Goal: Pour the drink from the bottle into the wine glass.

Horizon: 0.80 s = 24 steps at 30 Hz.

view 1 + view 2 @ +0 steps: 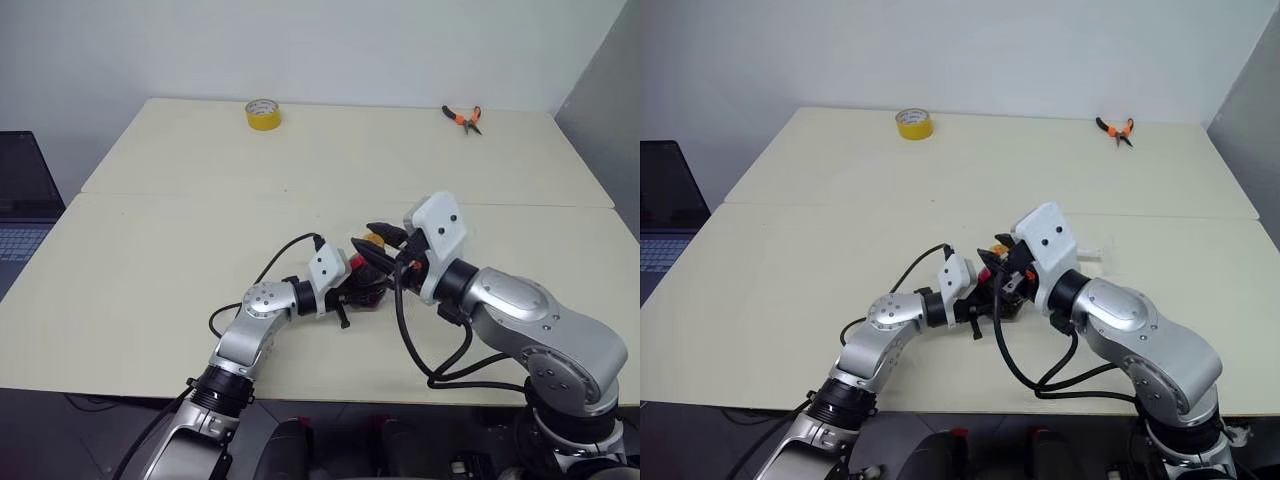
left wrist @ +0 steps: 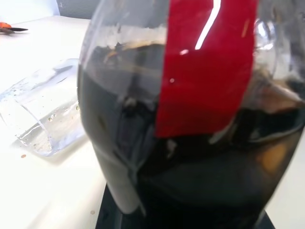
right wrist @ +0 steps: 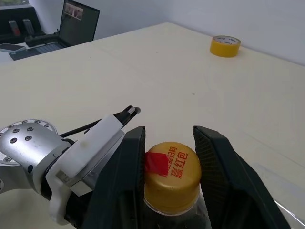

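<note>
The left gripper (image 1: 352, 290) clamped the upright bottle (image 2: 190, 124); the right gripper (image 3: 169, 157) bracketed its cap (image 3: 172, 176), jaws closing.

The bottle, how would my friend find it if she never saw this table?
Look at the near half of the big cream table, right where the two robot arms meet. The bottle stands between them, gripped by the left pincer, with the right pincer around its top. Its yellow cap and dark drink set it apart from the flat yellow tape roll at the far edge.
</note>
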{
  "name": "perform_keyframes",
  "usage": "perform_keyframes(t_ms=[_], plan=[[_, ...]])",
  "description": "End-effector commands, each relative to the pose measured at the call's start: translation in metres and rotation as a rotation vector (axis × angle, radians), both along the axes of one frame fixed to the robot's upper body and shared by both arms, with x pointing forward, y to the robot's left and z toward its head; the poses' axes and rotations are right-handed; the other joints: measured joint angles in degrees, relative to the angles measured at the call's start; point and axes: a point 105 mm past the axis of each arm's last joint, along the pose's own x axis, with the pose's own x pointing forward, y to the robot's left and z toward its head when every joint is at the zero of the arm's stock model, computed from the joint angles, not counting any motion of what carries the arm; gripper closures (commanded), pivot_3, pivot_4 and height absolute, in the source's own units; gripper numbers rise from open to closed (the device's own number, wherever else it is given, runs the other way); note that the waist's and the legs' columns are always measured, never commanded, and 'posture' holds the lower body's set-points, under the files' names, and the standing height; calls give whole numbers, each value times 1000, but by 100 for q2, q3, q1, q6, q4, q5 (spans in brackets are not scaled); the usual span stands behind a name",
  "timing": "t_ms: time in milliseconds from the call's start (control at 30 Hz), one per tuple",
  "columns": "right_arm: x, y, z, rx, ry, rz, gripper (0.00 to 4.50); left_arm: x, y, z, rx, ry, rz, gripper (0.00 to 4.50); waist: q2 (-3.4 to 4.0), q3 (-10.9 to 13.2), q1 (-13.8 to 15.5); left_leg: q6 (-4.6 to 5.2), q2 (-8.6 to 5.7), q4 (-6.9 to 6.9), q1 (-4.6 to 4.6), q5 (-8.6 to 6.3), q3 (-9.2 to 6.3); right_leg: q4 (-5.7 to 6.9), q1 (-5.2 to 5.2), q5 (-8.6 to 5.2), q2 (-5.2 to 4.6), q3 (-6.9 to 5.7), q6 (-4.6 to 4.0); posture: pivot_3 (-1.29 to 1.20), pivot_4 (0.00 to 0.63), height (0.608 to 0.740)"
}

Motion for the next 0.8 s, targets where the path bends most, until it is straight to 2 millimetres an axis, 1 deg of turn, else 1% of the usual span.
perform_keyframes(t_ms=[33,67,167,233,400,467,533,600,633,667,767,800], plan=[[1,-10,8,11,-41,-6,3268,0,-3,19,-35,-70,-17,3811,0,0,0,0,0,0,0,0,0,0,0,0,0,0,0,0,150,740],[2,-12,8,5,-48,25,3268,-1,-3,19,-36,-69,-18,3811,0,0,0,0,0,0,0,0,0,0,0,0,0,0,0,0,150,740],[1,-16,9,-35,-105,195,3268,-5,-4,19,-41,-61,-33,3814,-1,1,-1,1,-2,1,1,0,0,-4,3,0,0,-2,0,0,150,740],[6,-17,9,-64,-141,272,3268,-8,-5,20,-42,-61,-44,3815,-1,1,-1,1,-3,0,2,-1,1,-8,5,0,1,-2,1,0,150,740],[22,-25,0,-153,-169,363,3268,-9,-5,22,-39,-65,-55,3816,-1,1,-15,1,4,-2,5,-1,1,-5,4,0,6,-1,0,0,150,740],[31,-28,-2,-173,-164,378,3268,-9,-4,22,-36,-67,-56,3817,0,2,-15,1,4,-1,6,-1,2,-4,4,0,6,0,0,0,150,740],[37,-29,-2,-183,-164,387,2531,-10,-4,22,-34,-67,-57,3817,1,3,-11,1,4,2,6,-1,1,-3,5,0,5,-1,0,0,150,740],[41,-30,0,-183,-168,396,1935,-10,-4,22,-32,-70,-58,3831,0,3,4,1,3,1,5,-1,1,-4,5,0,3,-1,0,0,150,740],[42,-31,0,-182,-169,399,1468,-11,-4,22,-32,-71,-58,3835,0,3,8,1,3,2,4,-1,1,-5,5,0,3,-2,0,0,150,740],[43,-32,3,-175,-173,393,1228,-10,-4,22,-32,-71,-56,3835,0,3,12,1,3,1,4,0,1,-6,5,0,2,-2,0,0,150,740],[40,-36,7,-156,-181,372,88,-10,-3,21,-32,-72,-50,3835,0,4,23,0,2,2,3,0,1,-6,5,1,-1,-1,-1,0,150,740],[39,-40,9,-142,-181,353,0,-10,-3,21,-32,-72,-49,3835,0,4,28,0,2,3,2,0,2,-6,5,1,-1,-1,-1,0,150,740]])
